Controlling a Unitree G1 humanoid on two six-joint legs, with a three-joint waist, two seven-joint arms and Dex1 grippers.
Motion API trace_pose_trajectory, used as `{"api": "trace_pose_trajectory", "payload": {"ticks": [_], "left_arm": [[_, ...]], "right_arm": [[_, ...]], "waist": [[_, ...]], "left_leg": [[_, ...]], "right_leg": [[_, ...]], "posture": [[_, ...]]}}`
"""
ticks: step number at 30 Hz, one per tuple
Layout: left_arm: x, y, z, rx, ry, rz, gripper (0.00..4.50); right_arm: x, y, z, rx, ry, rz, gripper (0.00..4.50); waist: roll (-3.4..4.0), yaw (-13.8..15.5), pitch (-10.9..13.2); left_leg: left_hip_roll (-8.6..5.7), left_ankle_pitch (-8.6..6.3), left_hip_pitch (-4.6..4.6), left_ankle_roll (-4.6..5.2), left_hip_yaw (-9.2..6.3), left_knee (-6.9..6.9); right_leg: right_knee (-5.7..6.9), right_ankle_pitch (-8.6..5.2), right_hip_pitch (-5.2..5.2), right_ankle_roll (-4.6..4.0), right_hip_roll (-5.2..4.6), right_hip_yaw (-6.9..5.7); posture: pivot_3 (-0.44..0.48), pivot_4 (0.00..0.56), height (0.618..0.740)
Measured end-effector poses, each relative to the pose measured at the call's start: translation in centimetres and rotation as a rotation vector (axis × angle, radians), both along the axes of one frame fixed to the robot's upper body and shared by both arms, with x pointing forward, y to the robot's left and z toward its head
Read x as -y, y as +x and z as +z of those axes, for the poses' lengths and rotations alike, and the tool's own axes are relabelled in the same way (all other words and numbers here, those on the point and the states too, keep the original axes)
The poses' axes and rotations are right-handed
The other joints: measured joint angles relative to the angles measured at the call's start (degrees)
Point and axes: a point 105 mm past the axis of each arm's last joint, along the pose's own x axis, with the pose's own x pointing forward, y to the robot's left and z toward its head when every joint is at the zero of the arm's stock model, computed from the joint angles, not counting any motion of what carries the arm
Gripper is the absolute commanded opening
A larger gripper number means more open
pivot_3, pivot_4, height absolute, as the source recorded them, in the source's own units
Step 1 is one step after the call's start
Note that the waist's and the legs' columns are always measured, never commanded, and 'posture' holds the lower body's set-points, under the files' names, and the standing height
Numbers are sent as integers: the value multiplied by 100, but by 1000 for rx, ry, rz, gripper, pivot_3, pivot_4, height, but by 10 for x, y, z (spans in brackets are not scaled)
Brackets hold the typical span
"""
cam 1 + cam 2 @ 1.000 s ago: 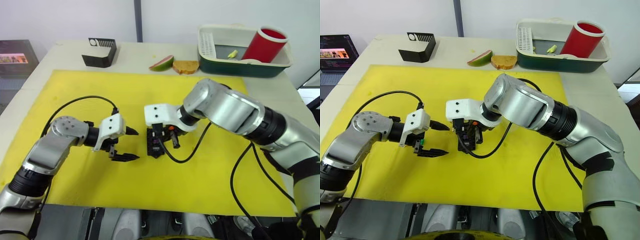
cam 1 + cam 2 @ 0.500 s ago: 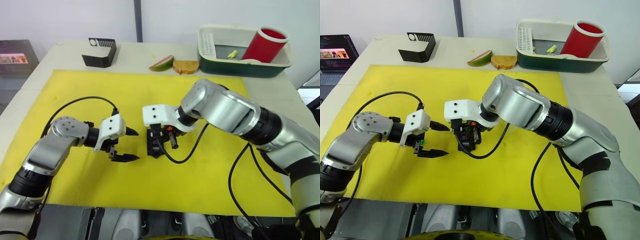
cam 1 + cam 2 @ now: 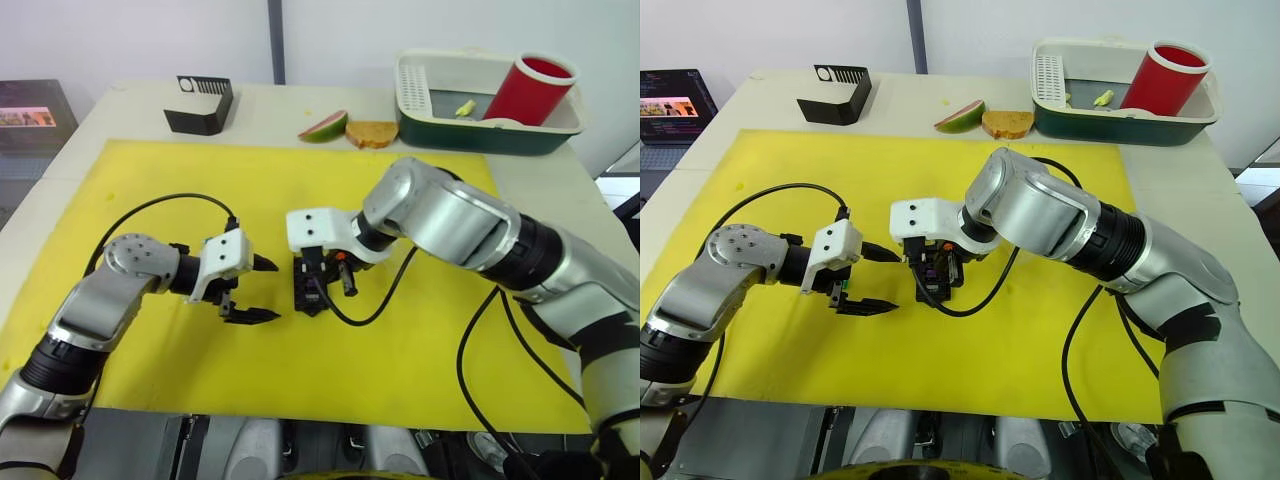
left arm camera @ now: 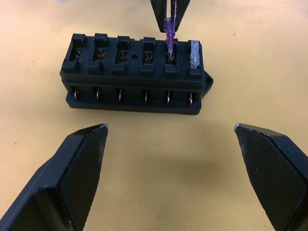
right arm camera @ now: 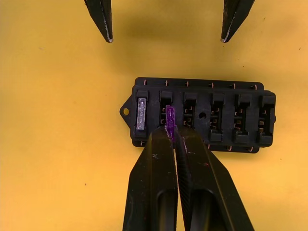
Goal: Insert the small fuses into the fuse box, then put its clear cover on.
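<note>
A big yellow mat [image 3: 150,180] covers most of the table [image 3: 110,110]. At the back sit a green and white tray [image 3: 480,135] with a red cup [image 3: 530,90] in it, a piece of bread [image 3: 372,133], a fruit slice [image 3: 323,127] and a black slotted holder [image 3: 200,105].

The black fuse box [image 4: 134,77] lies in the middle of the mat. The right gripper [image 5: 172,132] is over it, and its jaws are pressed together, pinching a purple fuse [image 4: 169,36]. The fuse's legs are just at the second slot from the end. A clear fuse [image 4: 195,55] already sits in the end slot beside it. The other four slots look empty.

The left gripper [image 3: 258,290] waits just beside the box with its jaws spread wide, holding nothing.

Compared with a second ago, almost nothing has moved. The right gripper has only shifted a tiny bit over the box. I think it is lining the fuse up, so the push down comes next. The cover must wait.
</note>
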Motion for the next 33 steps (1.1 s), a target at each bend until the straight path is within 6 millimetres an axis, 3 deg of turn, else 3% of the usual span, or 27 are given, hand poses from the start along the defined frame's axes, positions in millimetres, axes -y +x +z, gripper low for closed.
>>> {"api": "trace_pose_trajectory", "payload": {"ticks": [33], "left_arm": [[3, -4, -4, 0, -7, 5, 4427]], "right_arm": [[-4, -1, -7, 23, -38, -27, 0]], "waist": [[-1, -6, -2]], "left_leg": [[0, 0, 21, 0, 0, 1]], "right_leg": [[8, 0, 17, 0, 0, 1]], "posture": [[0, 150, 740]]}}
